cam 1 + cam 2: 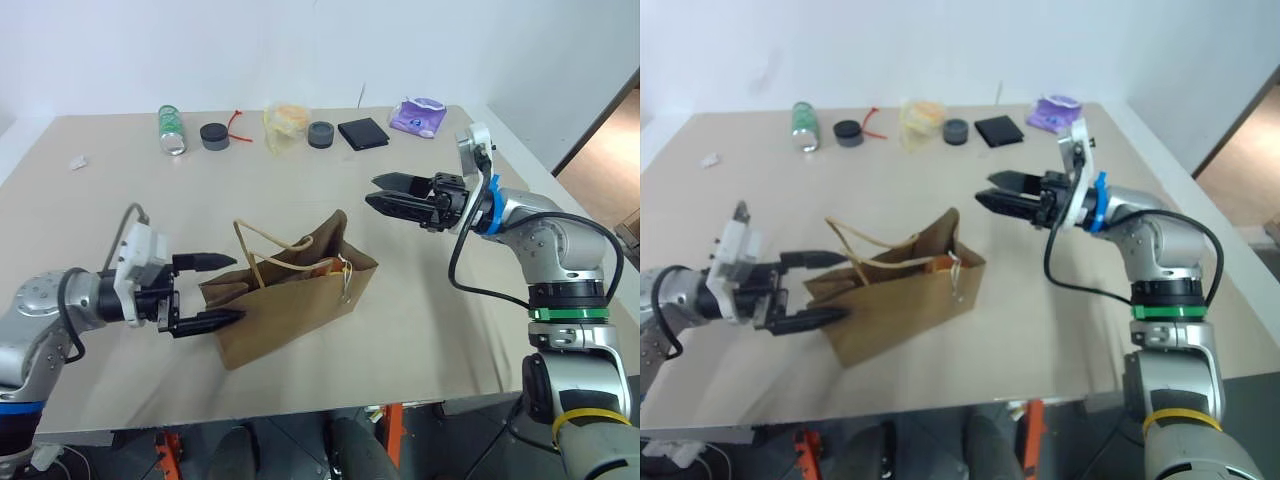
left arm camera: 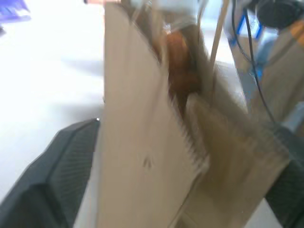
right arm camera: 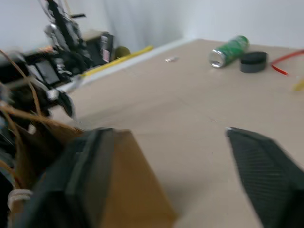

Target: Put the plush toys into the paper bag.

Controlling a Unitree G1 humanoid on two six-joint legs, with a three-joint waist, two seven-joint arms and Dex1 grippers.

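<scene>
The brown paper bag (image 1: 290, 300) stands near the table's front middle, its mouth gaping and its cord handles (image 1: 262, 243) sticking up. A brown furry plush toy (image 2: 180, 66) lies inside it in the left wrist view. An orange-brown bit (image 1: 331, 266) shows at the bag's mouth. My left gripper (image 1: 228, 289) is open, its two fingers straddling the bag's left end. My right gripper (image 1: 379, 192) is open and empty, hanging above the table just right of the bag's far corner and pointing left toward it.
Along the table's far edge lie a green can (image 1: 172, 130), two black round pieces (image 1: 214, 136) (image 1: 321, 134), a red tie (image 1: 237, 124), a yellowish plastic packet (image 1: 285, 125), a black wallet (image 1: 362, 133) and a purple pack (image 1: 418, 117). The table's front edge (image 1: 300, 415) is close in front of the bag.
</scene>
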